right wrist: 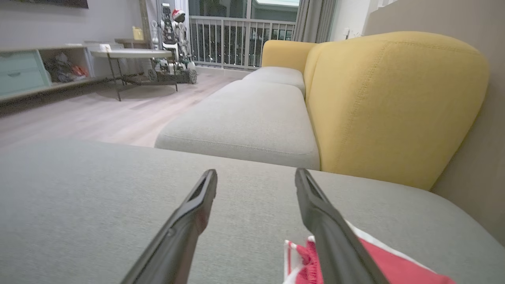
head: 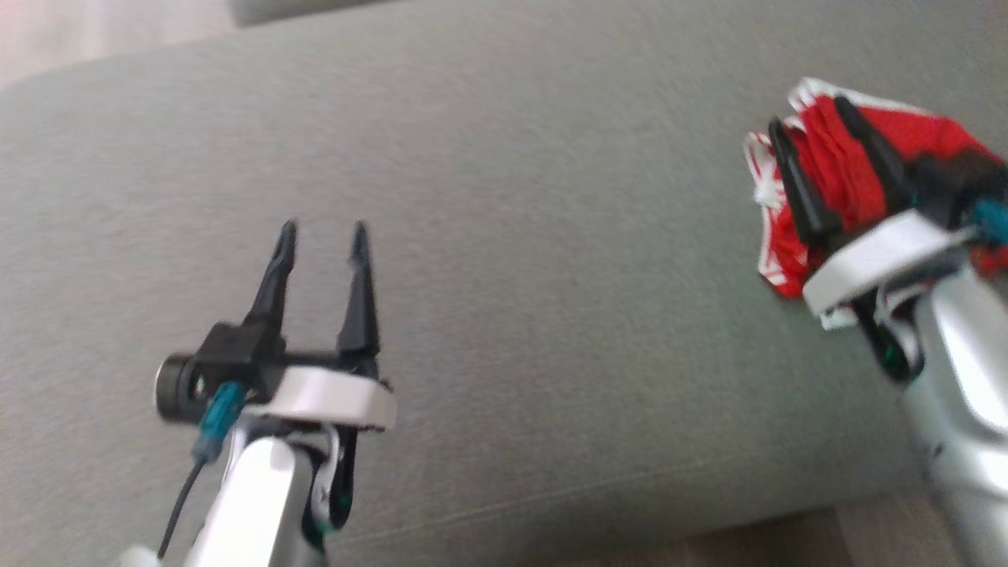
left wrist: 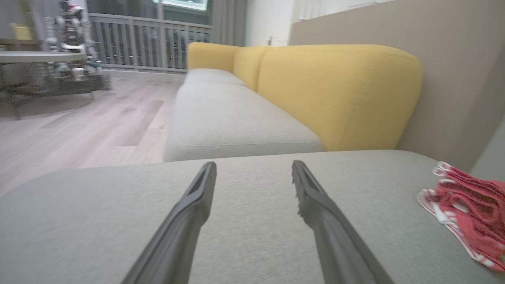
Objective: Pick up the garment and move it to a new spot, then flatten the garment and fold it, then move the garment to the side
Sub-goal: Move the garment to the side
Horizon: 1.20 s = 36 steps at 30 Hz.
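At the upper right of the head view, the garment [head: 933,134] lies as a compact red bundle with white trim on the grey cushion [head: 551,236], near that cushion's far right end. The right gripper [head: 809,116] is over it with its fingers spread wide. From above, red cloth shows between the fingers. In the right wrist view, though, the garment [right wrist: 378,260] sits low at the lower right, under and beside one finger, and the gap between the fingers of the right gripper [right wrist: 256,172] frames only bare cushion. Nothing is pinched, so the cloth looks to be resting on its own weight.

The left gripper [head: 324,228] is at the lower left of the head view, well apart from the cloth, fingers equally wide and empty above open cushion. Its wrist view has the garment [left wrist: 469,205] at the far right edge, its layers stacked rather than strewn.

That layering, and the spot at the edge of the seat beside the tan wall, suggest a folded piece parked at the side, the middle of the cushion left free. The left arm's distance fits that: no second hold is needed on a bundle this small. Blur hides how tidy the fold is.
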Motion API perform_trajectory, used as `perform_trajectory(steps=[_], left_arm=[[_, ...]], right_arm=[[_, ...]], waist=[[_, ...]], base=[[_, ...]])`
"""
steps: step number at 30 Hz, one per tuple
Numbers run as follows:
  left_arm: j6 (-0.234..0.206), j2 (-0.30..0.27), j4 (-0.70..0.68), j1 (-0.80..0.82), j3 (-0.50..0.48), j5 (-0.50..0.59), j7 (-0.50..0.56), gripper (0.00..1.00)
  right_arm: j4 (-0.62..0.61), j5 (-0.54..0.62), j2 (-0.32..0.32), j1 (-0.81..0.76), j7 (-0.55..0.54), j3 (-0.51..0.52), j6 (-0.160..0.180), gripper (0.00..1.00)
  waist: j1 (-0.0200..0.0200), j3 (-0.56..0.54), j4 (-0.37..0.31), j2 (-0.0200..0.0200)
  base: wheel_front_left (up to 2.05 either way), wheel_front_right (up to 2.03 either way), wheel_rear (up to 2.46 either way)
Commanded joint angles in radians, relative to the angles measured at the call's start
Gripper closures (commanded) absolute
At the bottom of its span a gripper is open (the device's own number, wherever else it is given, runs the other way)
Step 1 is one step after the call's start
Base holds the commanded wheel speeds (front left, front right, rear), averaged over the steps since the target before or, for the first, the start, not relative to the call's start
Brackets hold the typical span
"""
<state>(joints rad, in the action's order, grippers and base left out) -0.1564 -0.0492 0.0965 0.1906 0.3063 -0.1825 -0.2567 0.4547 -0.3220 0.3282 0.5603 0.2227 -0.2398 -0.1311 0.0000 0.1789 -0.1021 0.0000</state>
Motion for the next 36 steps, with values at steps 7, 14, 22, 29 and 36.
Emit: perform_trajectory(steps=[7,14,22,29,36], left_arm=[[-0.018,-0.001,-0.03,-0.079,-0.045,0.001,-0.005,0.0],[-0.024,-0.001,-0.034,-0.133,-0.057,0.007,-0.005,0.0],[-0.016,-0.001,-0.035,-0.155,-0.052,0.016,-0.005,0.0],[-0.024,-0.001,-0.039,-0.158,-0.053,0.013,-0.005,0.0],[-0.015,-0.001,-0.048,-0.15,-0.068,-0.033,-0.005,0.0]], right_arm=[[-0.163,0.152,-0.143,-0.221,0.036,0.137,0.0,0.0],[-0.297,0.277,-0.25,-0.382,0.039,0.213,0.0,0.0],[-0.339,0.294,-0.276,-0.447,0.039,0.206,0.0,0.0],[-0.342,0.271,-0.278,-0.451,0.039,0.208,0.0,0.0],[-0.322,0.201,-0.278,-0.447,0.039,0.234,0.0,0.0]], waist=[[0.0,-0.099,0.112,0.0],[0.0,-0.126,0.136,0.0],[0.0,-0.141,0.14,0.0],[0.0,-0.144,0.138,0.0],[0.0,-0.137,0.139,0.0]], base=[[0.0,0.0,0.0],[0.0,0.0,0.0],[0.0,0.0,0.0],[0.0,0.0,0.0],[0.0,0.0,0.0]])
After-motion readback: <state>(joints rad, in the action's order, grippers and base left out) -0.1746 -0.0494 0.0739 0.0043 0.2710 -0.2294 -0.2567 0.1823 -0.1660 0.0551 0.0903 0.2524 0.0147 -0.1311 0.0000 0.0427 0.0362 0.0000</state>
